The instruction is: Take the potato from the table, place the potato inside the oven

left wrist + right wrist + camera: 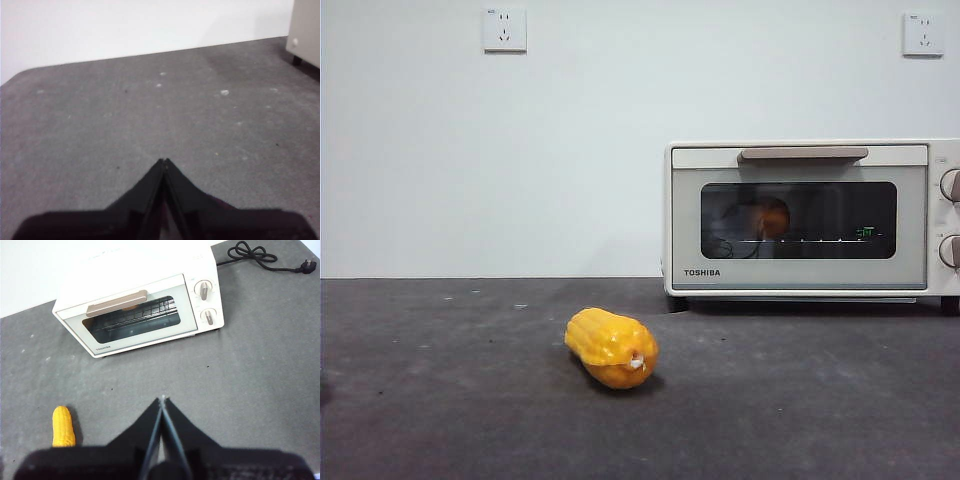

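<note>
Potato [772,216] sits inside the shut oven [800,220] already, looks firm, smooth, grab-round-the-middle stuff; both pincers, left [164,161] and right [162,399], are closed and empty.

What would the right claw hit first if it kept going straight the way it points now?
Probably the bare table. The right gripper, jaws shut, points down at the grey surface short of the oven; depth is hard to judge.

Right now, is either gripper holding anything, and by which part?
Nothing is held. The left gripper and right gripper are both shut on nothing above the table. The potato sits inside the closed oven.
</note>
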{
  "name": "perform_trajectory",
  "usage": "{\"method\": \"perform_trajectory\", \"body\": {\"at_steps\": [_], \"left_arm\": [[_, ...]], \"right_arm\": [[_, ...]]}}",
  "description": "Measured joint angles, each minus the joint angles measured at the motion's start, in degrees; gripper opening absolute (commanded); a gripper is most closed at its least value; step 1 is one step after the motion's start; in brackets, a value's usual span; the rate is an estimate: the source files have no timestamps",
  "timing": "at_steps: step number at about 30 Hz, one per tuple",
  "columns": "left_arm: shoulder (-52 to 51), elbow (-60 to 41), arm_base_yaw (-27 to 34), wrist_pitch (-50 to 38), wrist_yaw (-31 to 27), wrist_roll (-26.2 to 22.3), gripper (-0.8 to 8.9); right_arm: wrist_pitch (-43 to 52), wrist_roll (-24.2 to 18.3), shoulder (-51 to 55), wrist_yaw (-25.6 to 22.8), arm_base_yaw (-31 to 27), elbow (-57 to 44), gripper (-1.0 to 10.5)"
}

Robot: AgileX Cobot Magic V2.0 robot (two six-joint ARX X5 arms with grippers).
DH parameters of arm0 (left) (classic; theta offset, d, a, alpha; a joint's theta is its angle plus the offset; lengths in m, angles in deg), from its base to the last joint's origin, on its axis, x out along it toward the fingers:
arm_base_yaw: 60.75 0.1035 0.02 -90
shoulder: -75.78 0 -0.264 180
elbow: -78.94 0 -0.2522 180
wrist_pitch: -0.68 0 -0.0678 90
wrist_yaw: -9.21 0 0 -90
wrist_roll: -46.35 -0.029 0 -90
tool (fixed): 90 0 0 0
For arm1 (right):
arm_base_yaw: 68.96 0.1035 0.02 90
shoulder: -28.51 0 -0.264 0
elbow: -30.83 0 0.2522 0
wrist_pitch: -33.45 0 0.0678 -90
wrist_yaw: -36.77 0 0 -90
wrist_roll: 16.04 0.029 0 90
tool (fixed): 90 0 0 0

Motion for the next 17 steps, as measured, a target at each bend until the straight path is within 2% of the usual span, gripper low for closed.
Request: {"method": "perform_trajectory", "body": {"at_steps": [6, 17], "left_arm": [[0.0, 0.0, 0.8, 0.1, 0.0, 2.4, -0.03], [0.0, 0.0, 1.4, -0.1, 0.1, 3.7, -0.03]], "right_arm": [[0.0, 0.0, 0.0, 0.0, 0.0, 0.0, 0.0], [0.0, 0.0, 0.0, 0.0, 0.0, 0.0, 0.0]]}}
